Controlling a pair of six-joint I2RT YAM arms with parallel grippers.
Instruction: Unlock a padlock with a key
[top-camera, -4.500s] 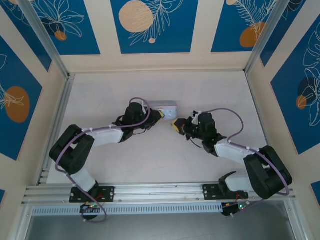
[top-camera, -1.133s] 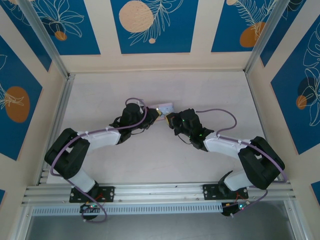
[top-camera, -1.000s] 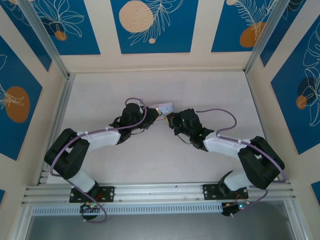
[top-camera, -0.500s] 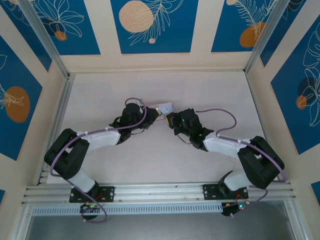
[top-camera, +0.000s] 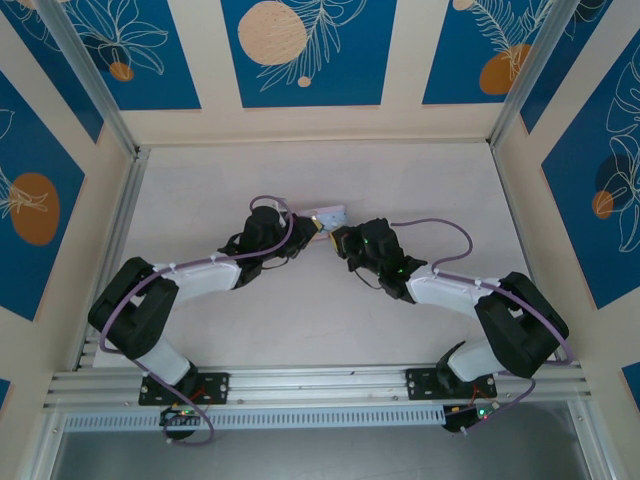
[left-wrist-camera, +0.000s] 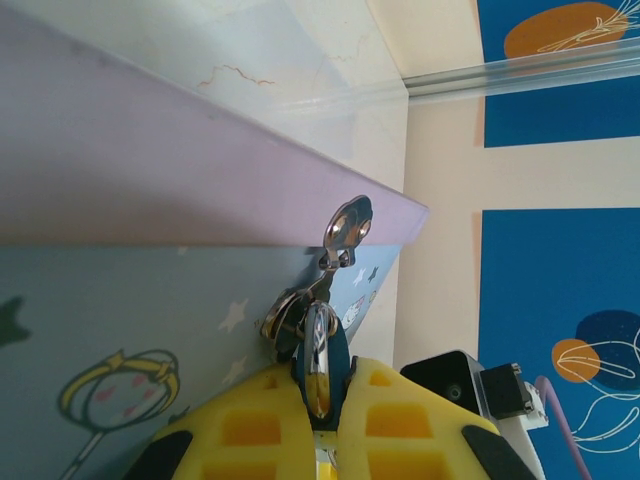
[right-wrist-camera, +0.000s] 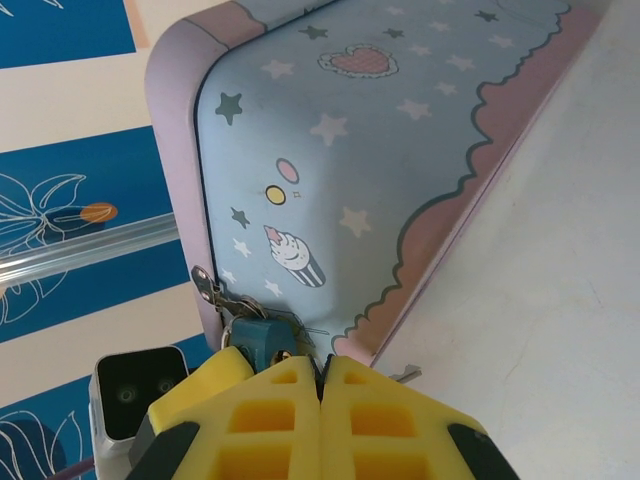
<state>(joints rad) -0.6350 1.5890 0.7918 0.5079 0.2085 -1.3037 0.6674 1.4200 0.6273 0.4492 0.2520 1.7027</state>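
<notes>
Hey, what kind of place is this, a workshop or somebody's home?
Most likely a robot test booth, not a home: a left arm and right arm bolted to an aluminium rail at the table edge, metal frame posts boxing the table in, and blue leaf-print backdrop panels all round.

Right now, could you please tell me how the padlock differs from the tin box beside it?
The padlock is dark bluish-grey; the tin box is pastel blue with stars and cartoon prints. The padlock is tiny; the tin box is far larger. The padlock is pinched in the left gripper; the tin box is not gripped. Both are bluish.
</notes>
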